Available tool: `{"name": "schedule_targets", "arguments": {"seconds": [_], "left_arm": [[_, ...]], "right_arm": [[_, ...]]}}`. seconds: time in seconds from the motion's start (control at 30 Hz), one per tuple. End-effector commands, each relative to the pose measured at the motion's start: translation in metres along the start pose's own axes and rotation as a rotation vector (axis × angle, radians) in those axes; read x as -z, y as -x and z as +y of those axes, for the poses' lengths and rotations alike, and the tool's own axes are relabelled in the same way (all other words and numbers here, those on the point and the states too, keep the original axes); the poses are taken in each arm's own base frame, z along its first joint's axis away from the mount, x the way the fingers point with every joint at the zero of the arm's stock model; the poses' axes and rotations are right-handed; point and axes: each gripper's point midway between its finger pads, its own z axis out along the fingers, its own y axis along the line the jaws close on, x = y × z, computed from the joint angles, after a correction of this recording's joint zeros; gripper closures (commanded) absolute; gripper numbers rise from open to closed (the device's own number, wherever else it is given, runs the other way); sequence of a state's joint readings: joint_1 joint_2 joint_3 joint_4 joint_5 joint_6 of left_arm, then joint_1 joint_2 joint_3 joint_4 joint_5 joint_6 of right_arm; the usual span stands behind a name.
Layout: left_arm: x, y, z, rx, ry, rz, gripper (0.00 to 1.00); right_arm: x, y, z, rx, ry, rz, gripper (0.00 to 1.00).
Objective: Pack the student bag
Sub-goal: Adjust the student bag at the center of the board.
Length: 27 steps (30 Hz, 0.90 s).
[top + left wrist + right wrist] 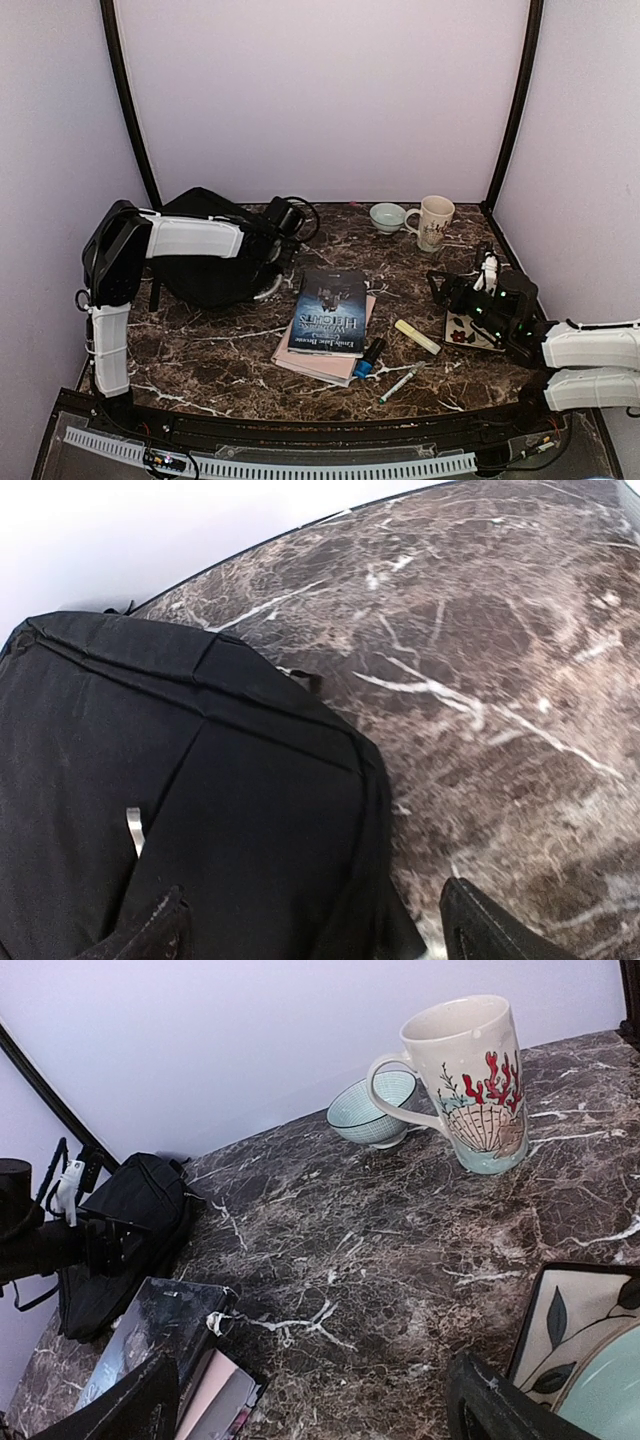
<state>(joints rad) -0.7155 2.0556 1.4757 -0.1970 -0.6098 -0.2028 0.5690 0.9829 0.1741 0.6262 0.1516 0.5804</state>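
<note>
The student bag [205, 265] lies flat at the back left of the table, black fabric with a silver zipper pull [134, 830]. My left gripper [278, 248] hovers over the bag's right edge. In the left wrist view the left gripper [315, 935] stands open: one fingertip is over the bag [200, 780], the other over bare marble, nothing between them. My right gripper [446, 286] is at the right side, open and empty above the table. In the right wrist view the right gripper [310, 1410] faces the bag [120, 1225] across the marble.
A dark-covered book [328, 310] lies on a pink notebook [318, 362] at the centre. A blue marker [368, 357], a green-tipped marker [400, 383] and a yellow highlighter [416, 336] lie near the front. A bowl [387, 216] and mug [432, 222] stand at the back. A patterned tile [468, 330] lies under the right arm.
</note>
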Motion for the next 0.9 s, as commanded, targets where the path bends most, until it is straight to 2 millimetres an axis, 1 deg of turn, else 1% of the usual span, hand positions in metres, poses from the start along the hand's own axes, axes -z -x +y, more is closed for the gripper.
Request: {"name": "schedule_targets", "arguments": {"seconds": [0.0, 0.07, 0.17, 0.27, 0.33, 0.43, 0.47, 0.53, 0.57, 0.63, 0.67, 0.77, 0.83, 0.87], "left_arm": [[-0.022, -0.009, 0.0, -0.032, -0.011, 0.073, 0.14], [-0.031, -0.009, -0.001, -0.046, -0.004, 0.094, 0.15], [-0.041, -0.008, 0.005, -0.043, 0.025, 0.13, 0.15], [-0.047, -0.008, 0.01, -0.034, 0.04, 0.143, 0.16], [-0.049, -0.01, 0.013, -0.035, 0.044, 0.152, 0.19], [-0.053, -0.016, 0.018, -0.049, 0.067, 0.161, 0.27], [-0.054, -0.019, 0.019, -0.051, 0.073, 0.165, 0.33], [-0.056, -0.024, 0.021, -0.061, 0.078, 0.174, 0.43], [-0.056, -0.026, 0.02, -0.071, 0.068, 0.177, 0.52], [-0.055, -0.029, 0.017, -0.087, 0.045, 0.184, 0.75], [-0.053, -0.03, 0.016, -0.09, 0.032, 0.185, 0.84], [-0.041, -0.032, 0.015, -0.092, 0.006, 0.172, 1.0], [-0.028, -0.034, 0.015, -0.102, -0.006, 0.155, 1.0], [-0.021, -0.043, 0.014, -0.119, -0.012, 0.16, 1.0]], "right_arm": [[-0.006, 0.009, 0.013, 0.015, 0.031, -0.007, 0.08], [-0.006, 0.009, 0.013, 0.016, 0.031, -0.006, 0.08], [-0.005, 0.01, 0.013, 0.016, 0.033, -0.012, 0.08], [-0.004, 0.01, 0.014, 0.014, 0.035, -0.013, 0.08], [-0.004, 0.01, 0.014, 0.015, 0.035, -0.014, 0.08], [-0.004, 0.01, 0.013, 0.012, 0.033, -0.015, 0.08], [-0.004, 0.009, 0.013, 0.013, 0.032, -0.015, 0.09], [-0.003, 0.01, 0.013, 0.012, 0.031, -0.018, 0.09], [-0.003, 0.01, 0.013, 0.011, 0.03, -0.019, 0.09], [-0.003, 0.01, 0.012, 0.01, 0.029, -0.019, 0.09], [-0.003, 0.01, 0.012, 0.01, 0.028, -0.019, 0.09], [-0.003, 0.01, 0.012, 0.01, 0.025, -0.021, 0.1], [-0.002, 0.01, 0.012, 0.009, 0.024, -0.024, 0.1], [-0.002, 0.011, 0.012, 0.008, 0.024, -0.026, 0.1]]}}
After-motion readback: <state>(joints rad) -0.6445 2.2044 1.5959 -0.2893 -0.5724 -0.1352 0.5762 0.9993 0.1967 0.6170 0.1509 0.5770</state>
